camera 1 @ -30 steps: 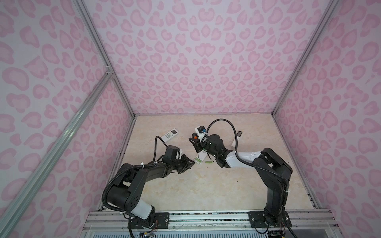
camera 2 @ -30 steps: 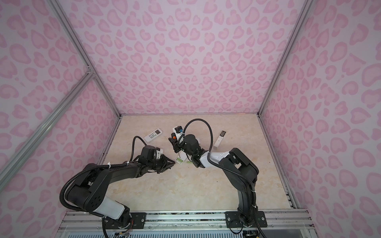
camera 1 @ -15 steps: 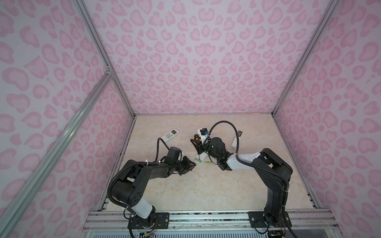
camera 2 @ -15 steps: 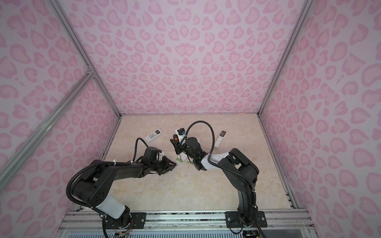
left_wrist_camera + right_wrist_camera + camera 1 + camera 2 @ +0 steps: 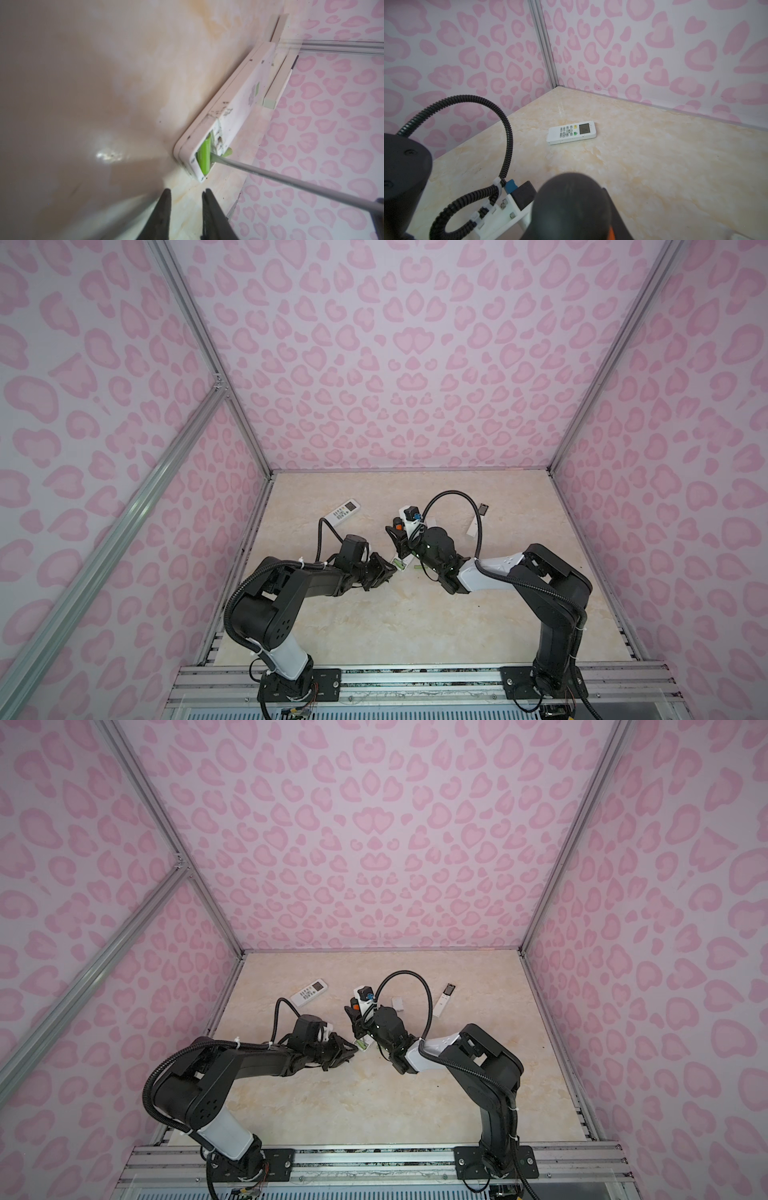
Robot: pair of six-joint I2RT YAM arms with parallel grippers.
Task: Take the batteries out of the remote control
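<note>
A white remote control (image 5: pixel 239 99) lies face down with its battery bay open. One lime-green battery (image 5: pixel 204 155) sits in the bay. A second green battery (image 5: pixel 228 152) lies on the table just beyond the remote. The steel shaft of the screwdriver (image 5: pixel 291 182) reaches into the bay beside the seated battery. My right gripper (image 5: pixel 399 539) is shut on the screwdriver's orange-and-black handle (image 5: pixel 571 207), above the remote (image 5: pixel 409 559). My left gripper (image 5: pixel 187 190) is open and empty, a short way from the remote's open end. It shows in both top views (image 5: pixel 390 570) (image 5: pixel 353 1048).
A white air-conditioner remote (image 5: pixel 343 512) (image 5: pixel 572 132) lies at the back left. A slim white remote (image 5: pixel 444 1000) and a small white cover (image 5: pixel 397 1003) lie at the back right. Pink patterned walls close in three sides of the beige table (image 5: pixel 415 622).
My left gripper has stayed close to the remote's open end, and its jaws have parted a little. The right gripper has stayed over the remote with the screwdriver.
</note>
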